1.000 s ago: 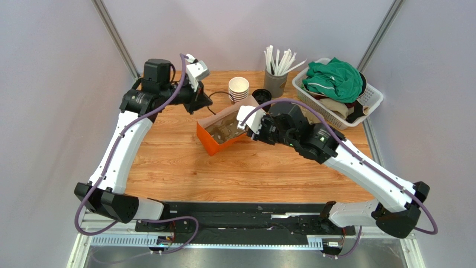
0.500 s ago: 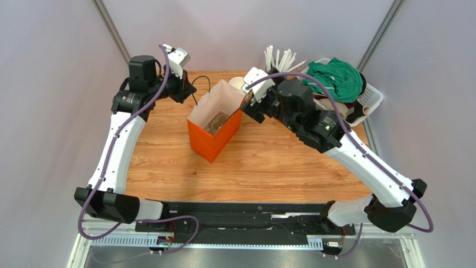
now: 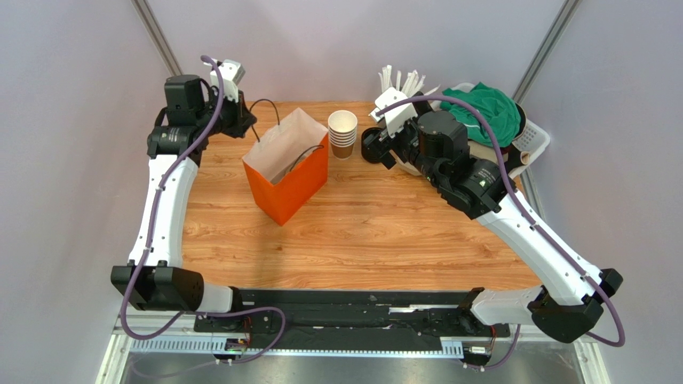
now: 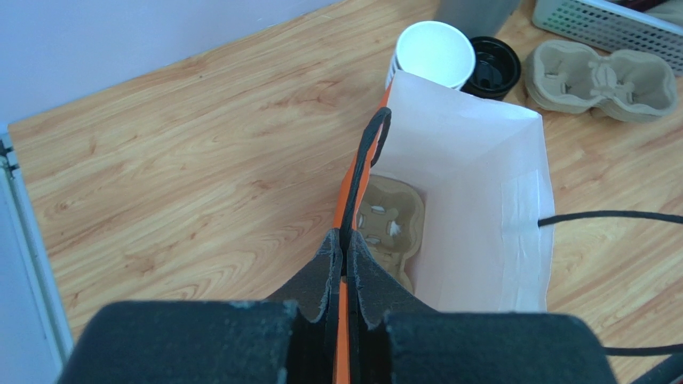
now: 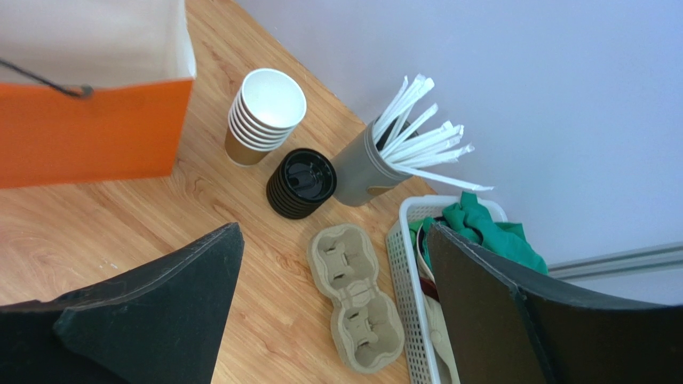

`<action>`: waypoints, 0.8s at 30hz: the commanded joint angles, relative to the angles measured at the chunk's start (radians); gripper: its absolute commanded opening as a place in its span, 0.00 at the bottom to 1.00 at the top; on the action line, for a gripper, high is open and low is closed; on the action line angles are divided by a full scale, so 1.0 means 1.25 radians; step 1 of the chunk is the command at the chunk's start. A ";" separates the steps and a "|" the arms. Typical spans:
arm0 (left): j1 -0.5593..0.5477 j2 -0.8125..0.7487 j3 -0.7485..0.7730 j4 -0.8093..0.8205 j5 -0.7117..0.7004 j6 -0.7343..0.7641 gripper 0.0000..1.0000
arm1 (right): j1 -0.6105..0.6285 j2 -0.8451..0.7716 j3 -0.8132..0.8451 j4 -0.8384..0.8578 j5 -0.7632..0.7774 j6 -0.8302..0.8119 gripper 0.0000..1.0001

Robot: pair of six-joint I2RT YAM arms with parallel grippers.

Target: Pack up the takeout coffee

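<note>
The lidded takeout coffee is not in view. The orange bag [image 3: 293,188] stands upright and open at the table's back left, white inside [image 4: 481,184]. A tan cardboard cup carrier [image 4: 385,228] lies at its bottom. My left gripper [image 3: 240,124] is shut on the bag's black handle [image 4: 343,256]. My right gripper [image 3: 377,148] is open and empty, right of the bag, over a second carrier [image 5: 357,300] on the table. A stack of lidless paper cups [image 3: 343,128] and a stack of black lids [image 5: 301,182] stand right of the bag.
A grey holder with white straws [image 5: 365,168] stands at the back. A white basket [image 3: 533,144] with green cloth sits at the back right. The bag's other black handle [image 4: 609,216] hangs out over its right side.
The bag went from lying tilted to standing upright and shifted left. My left gripper rose and pulled back-left with the handle. My right gripper left the bag and drew back right.
</note>
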 commanded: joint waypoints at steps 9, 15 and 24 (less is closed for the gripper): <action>0.120 0.125 0.179 0.038 -0.042 -0.028 0.00 | -0.100 -0.031 -0.083 0.080 -0.058 0.068 0.93; 0.126 0.174 0.230 0.050 -0.164 -0.037 0.00 | -0.135 -0.032 -0.097 0.093 -0.078 0.088 0.96; 0.196 0.255 0.330 0.033 -0.191 -0.074 0.00 | -0.160 -0.033 -0.118 0.102 -0.105 0.106 0.96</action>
